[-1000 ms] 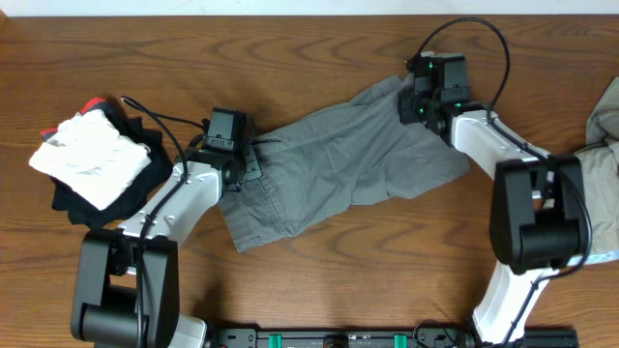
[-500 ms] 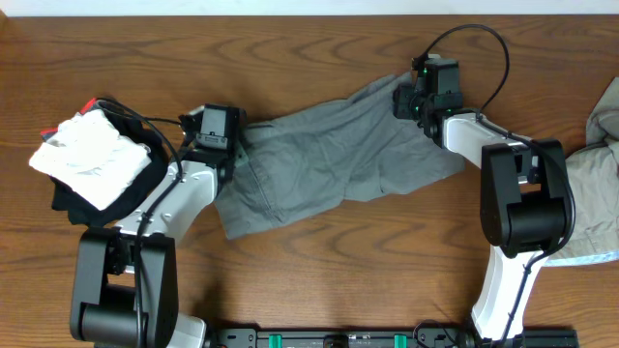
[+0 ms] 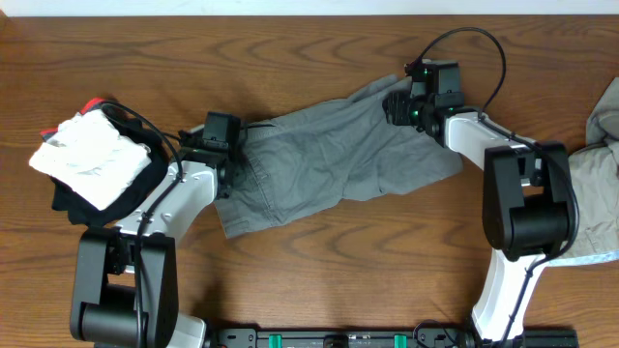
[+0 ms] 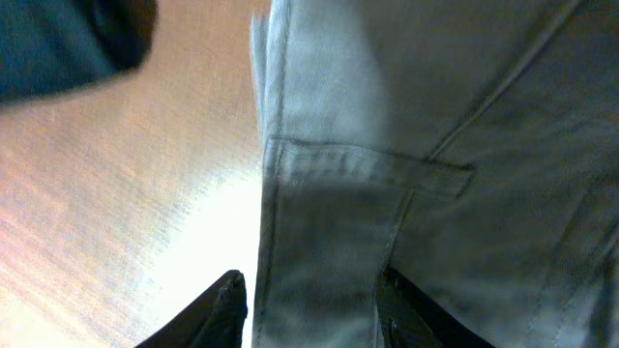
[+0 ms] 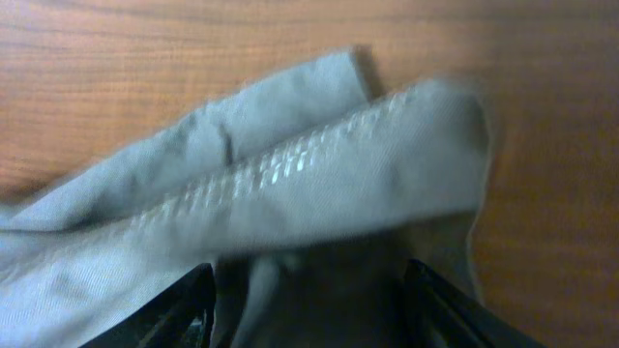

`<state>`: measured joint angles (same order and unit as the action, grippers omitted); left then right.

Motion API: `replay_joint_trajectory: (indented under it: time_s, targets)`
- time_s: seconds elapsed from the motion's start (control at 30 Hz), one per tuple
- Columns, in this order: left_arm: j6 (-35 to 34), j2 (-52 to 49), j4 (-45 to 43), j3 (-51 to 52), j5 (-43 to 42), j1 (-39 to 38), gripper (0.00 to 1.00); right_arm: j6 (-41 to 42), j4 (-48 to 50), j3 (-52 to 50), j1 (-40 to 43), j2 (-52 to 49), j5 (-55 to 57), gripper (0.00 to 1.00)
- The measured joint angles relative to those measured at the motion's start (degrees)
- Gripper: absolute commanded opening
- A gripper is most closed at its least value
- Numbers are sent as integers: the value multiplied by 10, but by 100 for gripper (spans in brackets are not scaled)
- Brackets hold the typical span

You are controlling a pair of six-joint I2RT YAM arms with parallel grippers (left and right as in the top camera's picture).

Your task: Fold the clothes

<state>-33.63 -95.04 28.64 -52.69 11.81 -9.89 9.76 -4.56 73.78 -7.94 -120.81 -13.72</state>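
Grey shorts (image 3: 329, 159): lying crumpled on the wooden table (image 3: 309, 39), stretched slantwise between my two arms. The higher end is at the right, the lower end at the left. The cloth is creased throughout and is not folded flat.

Left gripper (image 3: 230, 157): at the left end of the shorts, over the waist edge. The left wrist camera shows my two fingertips (image 4: 230, 302) standing apart, with the edge of the cloth running up between them and a stitched belt loop (image 4: 387, 170) lying across the cloth above them. I cannot tell whether the pads bear on the fabric.

Right gripper (image 3: 395, 104): at the upper right end of the shorts. The right wrist camera shows the fingers (image 5: 186, 311) set wide, and between them a bunched fold with a shiny stitched seam (image 5: 290, 164). The fold fills the gap and is dark beneath. I cannot tell whether there is a firm grip.

Khaki-beige garment (image 3: 602, 164): lying at the right edge of the table, well apart from the shorts and beside my right arm.

Pile of white and black cloth (image 3: 92, 159): at the far left, with a red scrap at its top. It is near my left arm but clear of the shorts.
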Motion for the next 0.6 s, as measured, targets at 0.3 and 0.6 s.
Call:
replay_joint_trajectory:
  time_s: [0.3,0.6]
  targets:
    - [3,0,41,0,-26,0,46,-55,-245,21,0,35,56,46]
    - [68,0,-14,0,-31,0,54,-15,-408,30,13,45,164,38]
